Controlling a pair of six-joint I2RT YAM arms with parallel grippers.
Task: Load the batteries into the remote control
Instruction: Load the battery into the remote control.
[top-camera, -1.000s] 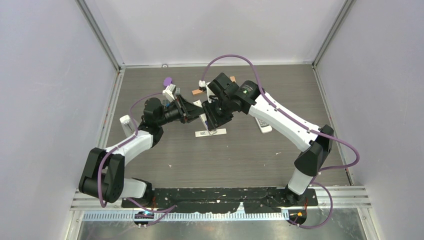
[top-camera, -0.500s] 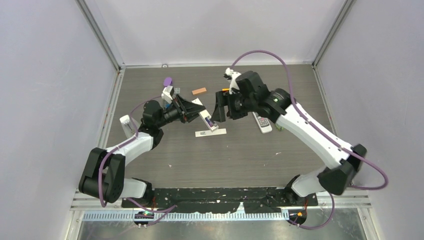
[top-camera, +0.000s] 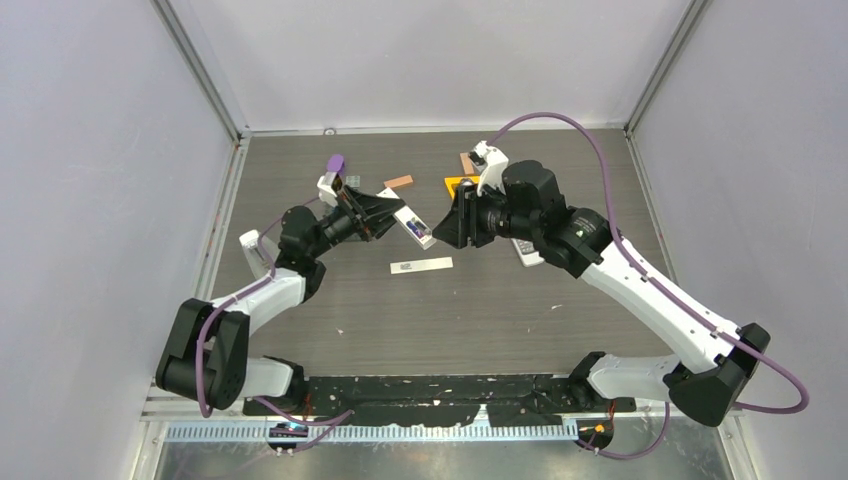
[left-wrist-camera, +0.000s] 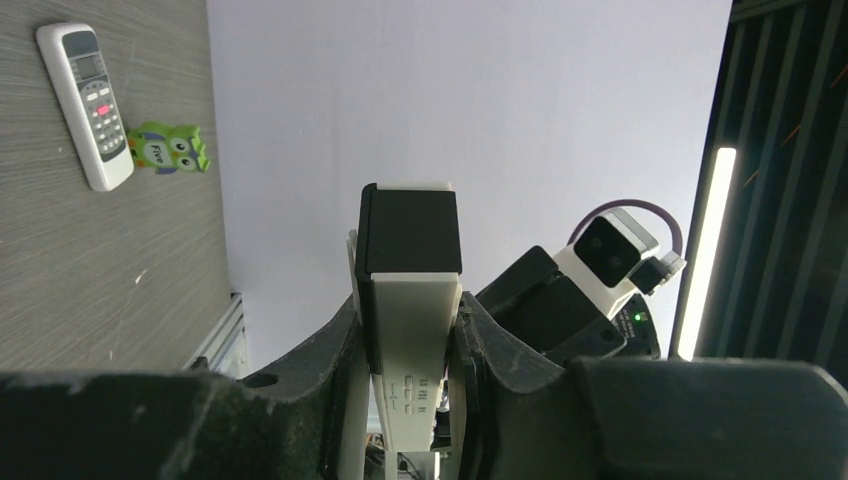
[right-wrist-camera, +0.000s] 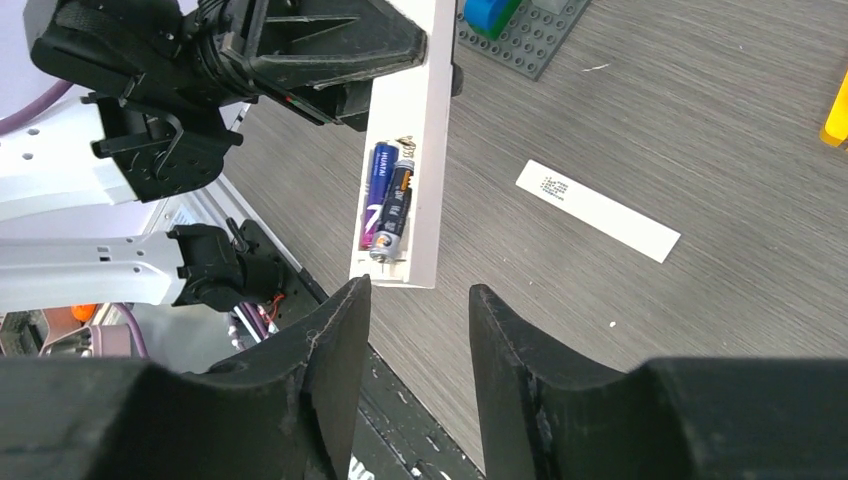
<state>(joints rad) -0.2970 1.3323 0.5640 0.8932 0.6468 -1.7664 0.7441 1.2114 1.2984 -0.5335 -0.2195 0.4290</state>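
Observation:
My left gripper (top-camera: 388, 214) is shut on a white remote control (top-camera: 413, 225) and holds it off the table, its far end pointing to the right arm. In the left wrist view the remote (left-wrist-camera: 410, 290) sits clamped between both fingers of the left gripper (left-wrist-camera: 408, 325). The right wrist view shows the remote's (right-wrist-camera: 432, 120) open compartment with two batteries side by side, one blue-purple (right-wrist-camera: 373, 195) and one dark with an orange band (right-wrist-camera: 394, 210). My right gripper (right-wrist-camera: 420, 290) stands open with nothing in it, just short of the remote's end; seen from above, the right gripper (top-camera: 452, 226) is to the remote's right.
A flat white strip (top-camera: 421, 264) lies on the table below the remote. A second remote (left-wrist-camera: 86, 103) lies beside a green owl figure (left-wrist-camera: 165, 148). Orange-brown blocks (top-camera: 399, 182) and a purple piece (top-camera: 335, 162) sit at the back. A grey studded plate (right-wrist-camera: 530, 35) carries a blue brick.
The right arm has risen and turned, staying close to the remote's end, and its jaws have parted. The left gripper has lifted and turned the remote slightly toward the back.

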